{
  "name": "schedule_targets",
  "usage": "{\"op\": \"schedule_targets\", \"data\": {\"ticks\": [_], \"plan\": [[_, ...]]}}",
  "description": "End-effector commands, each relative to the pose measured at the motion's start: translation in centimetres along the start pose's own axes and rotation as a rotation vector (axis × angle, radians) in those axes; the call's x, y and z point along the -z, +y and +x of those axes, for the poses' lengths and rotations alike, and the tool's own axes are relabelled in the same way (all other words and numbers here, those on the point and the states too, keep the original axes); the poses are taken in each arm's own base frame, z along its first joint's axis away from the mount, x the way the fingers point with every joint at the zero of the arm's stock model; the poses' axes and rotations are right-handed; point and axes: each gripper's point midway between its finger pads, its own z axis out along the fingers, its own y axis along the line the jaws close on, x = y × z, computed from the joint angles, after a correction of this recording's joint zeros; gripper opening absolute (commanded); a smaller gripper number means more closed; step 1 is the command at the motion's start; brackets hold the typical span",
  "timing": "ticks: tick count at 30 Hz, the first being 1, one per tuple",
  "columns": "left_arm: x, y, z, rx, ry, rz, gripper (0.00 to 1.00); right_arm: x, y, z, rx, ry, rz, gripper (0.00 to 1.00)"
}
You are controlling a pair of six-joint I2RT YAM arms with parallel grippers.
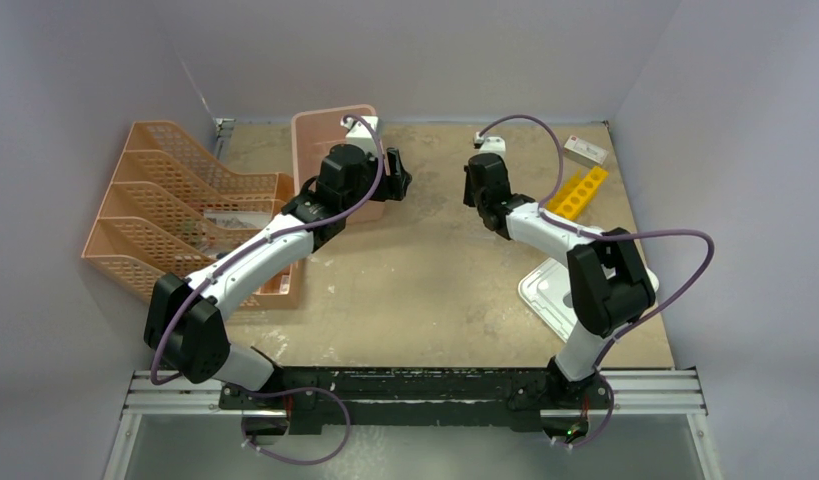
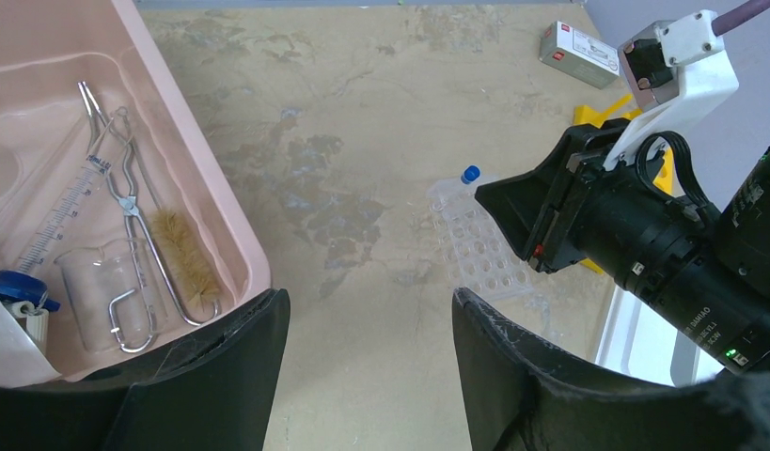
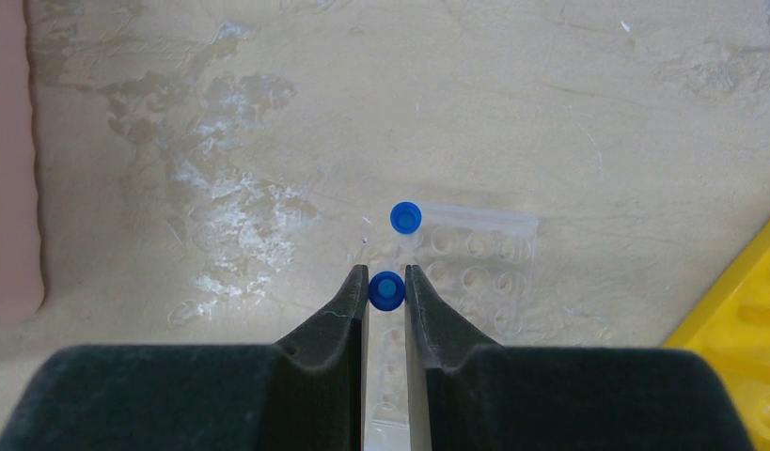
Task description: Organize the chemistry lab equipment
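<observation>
My right gripper [image 3: 386, 282] is shut on a blue-capped clear tube [image 3: 386, 290] over the near-left part of the clear rack [image 3: 475, 263]. I cannot tell whether its lower end sits in a hole. A second blue-capped tube [image 3: 405, 218] stands in the rack's far-left corner. The yellow holed rack [image 1: 577, 192] lies to the right. My left gripper [image 2: 367, 310] is open and empty above bare table beside the pink bin [image 2: 212, 188]. The bin holds the metal tongs [image 2: 127, 197], wire brush [image 2: 183, 254], small beaker [image 2: 94, 282] and blue-based measuring cylinder.
Orange mesh file trays [image 1: 175, 210] stand at the left. A white lid [image 1: 550, 295] lies at the right front under my right arm. A small white box [image 1: 585, 151] sits at the back right. Grey walls enclose the table.
</observation>
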Motion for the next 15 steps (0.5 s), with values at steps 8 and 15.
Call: {"op": "schedule_targets", "data": {"ticks": [8,15], "plan": [[0.4,-0.7,-2.0,0.016,-0.055,0.026,0.63,0.1,-0.5,-2.1,-0.022,-0.061,0.056,0.02],[0.1,-0.5,-1.7,0.016,-0.047,0.021,0.63,-0.1,-0.7,-1.6,-0.006,-0.048,0.060,0.03]]}}
